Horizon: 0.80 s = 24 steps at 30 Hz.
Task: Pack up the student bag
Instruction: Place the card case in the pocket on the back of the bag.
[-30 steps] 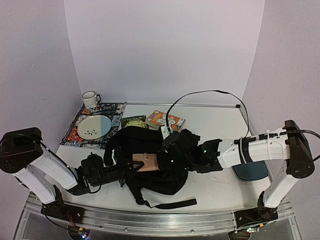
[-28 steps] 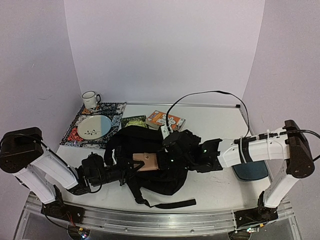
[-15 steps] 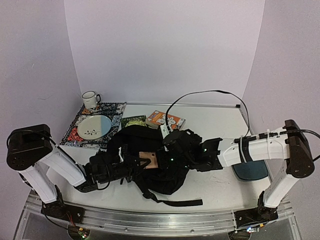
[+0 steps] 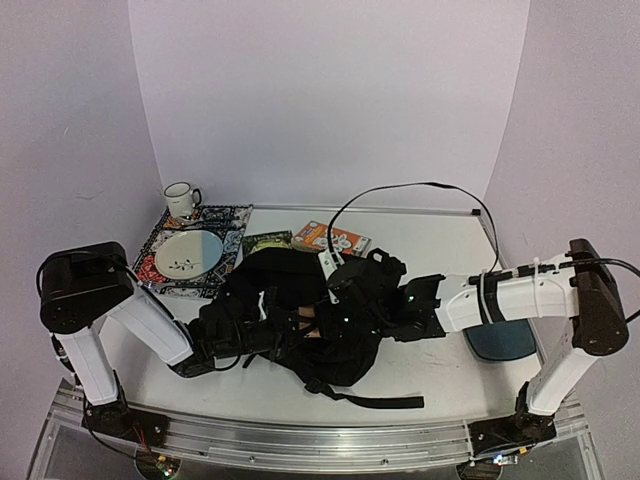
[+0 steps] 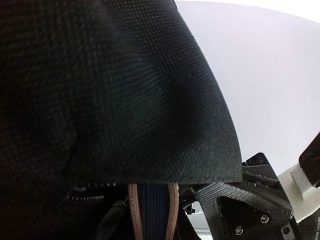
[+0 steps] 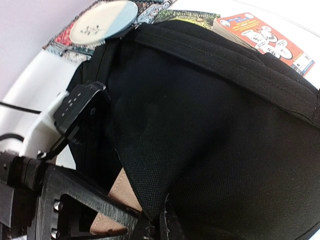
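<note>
A: From above, where is there open room?
B: The large soft black fabric student bag (image 4: 295,285) fills the middle of the white table (image 4: 430,245). Its loose strap (image 4: 385,402) trails close to the front edge. A patterned mat (image 4: 140,270) bearing a round plate (image 4: 188,252), a green packet (image 4: 266,242) and an orange book (image 4: 332,238) sit just beside its far side. Bare surface opens at the far right.
A: And the arms?
B: Both lie low, stretched inward, with the left gripper (image 4: 278,328) and the right gripper (image 4: 345,300) at the bag.
A: The left wrist view?
B: Black bag fabric overhangs. Below it is a flat tan-edged item with a dark blue middle (image 5: 150,215), clamped in the left claw.
A: The right wrist view?
B: Its jaws are together, pinching the fabric's edge, and the tan item shows beneath.
</note>
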{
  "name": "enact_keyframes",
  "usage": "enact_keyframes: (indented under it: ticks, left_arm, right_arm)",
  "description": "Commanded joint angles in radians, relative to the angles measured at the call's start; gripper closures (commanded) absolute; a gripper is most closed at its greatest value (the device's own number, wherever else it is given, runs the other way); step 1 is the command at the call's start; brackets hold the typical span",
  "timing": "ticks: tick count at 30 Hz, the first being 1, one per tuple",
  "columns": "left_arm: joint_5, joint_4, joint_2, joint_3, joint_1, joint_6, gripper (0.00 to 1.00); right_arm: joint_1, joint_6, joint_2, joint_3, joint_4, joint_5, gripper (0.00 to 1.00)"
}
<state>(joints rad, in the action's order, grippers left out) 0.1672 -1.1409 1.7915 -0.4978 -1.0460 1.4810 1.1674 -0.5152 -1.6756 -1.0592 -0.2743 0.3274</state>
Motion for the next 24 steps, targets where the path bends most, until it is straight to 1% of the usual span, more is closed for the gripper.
enact_keyframes:
  ticks: [1, 3, 5, 9, 12, 13, 15, 21, 23, 24]
  left_arm:
    - [0.172, -0.071, 0.035, -0.056, 0.015, -0.026, 1.0]
    - [0.179, -0.071, 0.019, -0.042, 0.046, -0.035, 0.98]
    - [0.175, -0.065, -0.013, -0.022, 0.082, -0.049, 0.92]
    - [0.173, 0.024, -0.086, -0.01, 0.14, -0.097, 0.68]
    - [0.173, 0.096, -0.122, -0.026, 0.147, -0.137, 0.53]
    - [0.172, 0.11, -0.133, -0.024, 0.147, -0.139, 0.51]
    - [0.165, 0.125, -0.154, -0.005, 0.147, -0.141, 0.48]
    - [0.124, 0.201, -0.244, 0.08, 0.146, -0.141, 0.46]
    - [0.107, 0.249, -0.287, 0.101, 0.146, -0.146, 0.47]
    - [0.099, 0.277, -0.304, 0.107, 0.144, -0.151, 0.5]
  right_arm:
    - [0.024, 0.074, 0.029, -0.076, -0.176, -0.126, 1.0]
    - [0.024, 0.09, 0.033, -0.069, -0.176, -0.158, 1.0]
    - [0.024, 0.093, 0.04, -0.049, -0.176, -0.163, 1.0]
    - [0.024, 0.079, 0.058, -0.004, -0.177, -0.143, 1.0]
    - [0.024, 0.068, 0.066, 0.017, -0.177, -0.118, 1.0]
    - [0.024, 0.065, 0.068, 0.018, -0.177, -0.11, 1.0]
    - [0.024, 0.065, 0.072, 0.018, -0.177, -0.095, 1.0]
    - [0.024, 0.084, 0.069, -0.004, -0.173, -0.065, 1.0]
    - [0.024, 0.091, 0.065, -0.011, -0.17, -0.061, 1.0]
    - [0.024, 0.091, 0.062, -0.013, -0.169, -0.062, 1.0]
